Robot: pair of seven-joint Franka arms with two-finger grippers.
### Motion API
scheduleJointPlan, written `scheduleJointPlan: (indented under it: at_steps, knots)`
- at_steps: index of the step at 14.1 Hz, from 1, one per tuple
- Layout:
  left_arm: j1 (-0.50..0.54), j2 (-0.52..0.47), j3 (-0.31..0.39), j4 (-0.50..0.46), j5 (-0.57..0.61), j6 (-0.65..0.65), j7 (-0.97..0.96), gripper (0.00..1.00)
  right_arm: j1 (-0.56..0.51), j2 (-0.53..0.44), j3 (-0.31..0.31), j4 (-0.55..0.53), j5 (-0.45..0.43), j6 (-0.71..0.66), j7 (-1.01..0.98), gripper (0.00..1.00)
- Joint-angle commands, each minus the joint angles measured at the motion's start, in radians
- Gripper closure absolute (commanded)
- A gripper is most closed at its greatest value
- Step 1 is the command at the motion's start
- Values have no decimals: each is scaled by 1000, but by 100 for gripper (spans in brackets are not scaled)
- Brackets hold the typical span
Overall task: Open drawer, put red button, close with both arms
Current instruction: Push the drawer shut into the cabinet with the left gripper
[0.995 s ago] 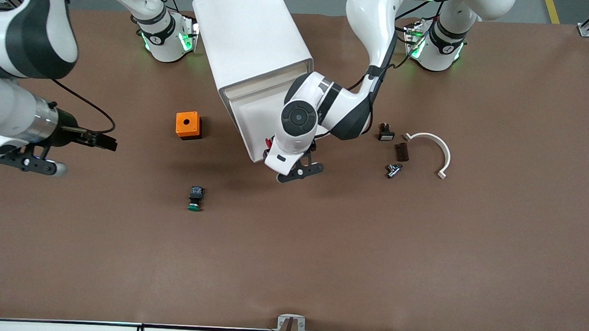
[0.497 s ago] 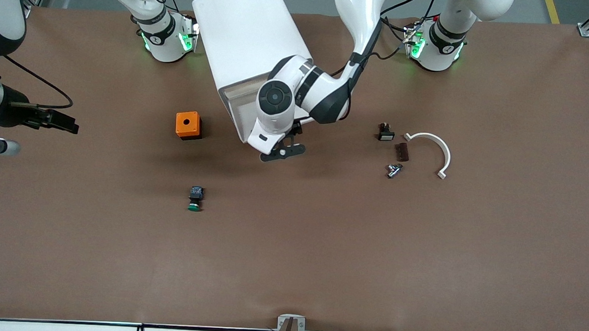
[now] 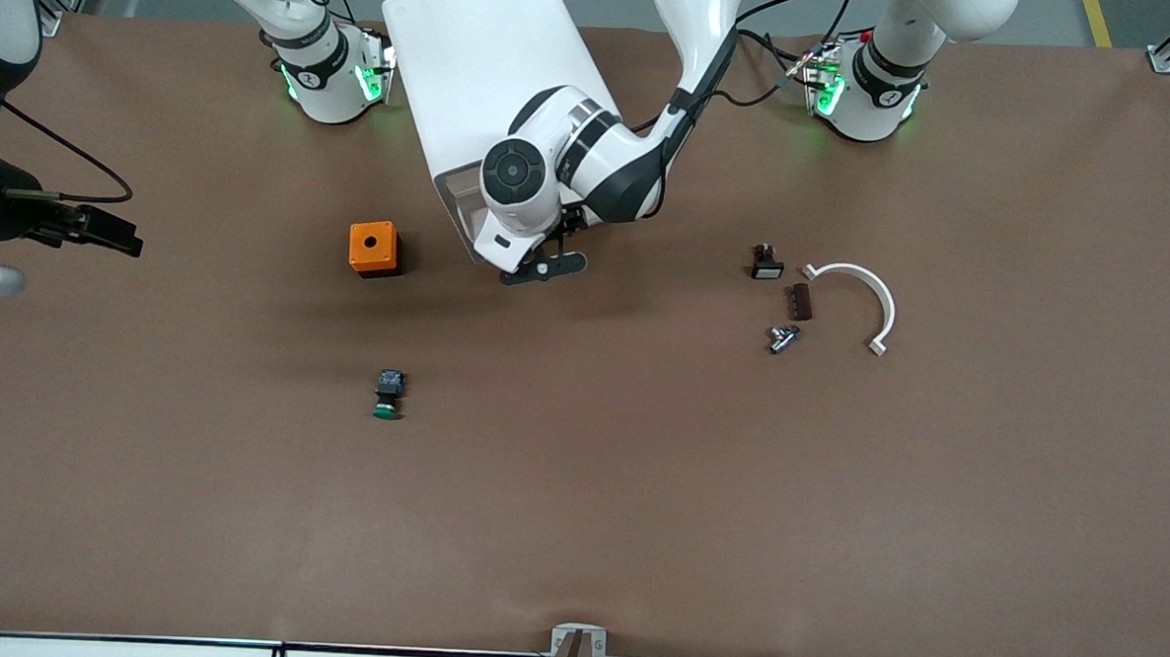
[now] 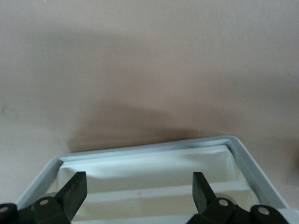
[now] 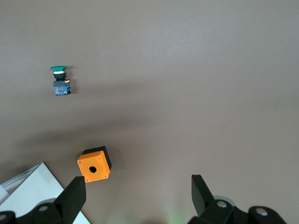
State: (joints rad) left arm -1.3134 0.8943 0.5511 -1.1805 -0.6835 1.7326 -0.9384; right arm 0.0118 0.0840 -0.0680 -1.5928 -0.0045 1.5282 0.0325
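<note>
In the front view we hold our left tool over the cabinet's front, right tool over bare bench at the right arm's end. In the left wrist view, fingers spread above the drawer. In the right wrist view, the orange box sits just beyond the left finger's tip; the red button stays unseen.

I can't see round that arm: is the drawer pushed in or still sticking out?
Sticking out a little. The drawer juts past the cabinet front, under the open left gripper.
</note>
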Motion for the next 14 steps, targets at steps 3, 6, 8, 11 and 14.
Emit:
scheduleJointPlan:
  at_steps: [3, 6, 8, 11, 14]
  knots:
    - [2, -17, -37, -18, -56, -13, -62, 1, -29, -12, 22, -18, -3, -5, -16, 0]
    - [2, -17, -39, -16, -97, -13, -86, 1, -30, -10, 22, -13, -3, 1, -45, 0]
    - [3, -15, -43, -18, -125, -13, -91, 1, -30, -10, 20, -10, -6, 6, -62, 0]
    - [8, -15, -53, -18, -163, -16, -92, 1, -30, -10, 20, -7, -18, 21, -95, 0]
    - [11, -15, -53, -18, -175, -33, -86, 1, -32, -9, 19, -4, -20, 20, -105, 0]
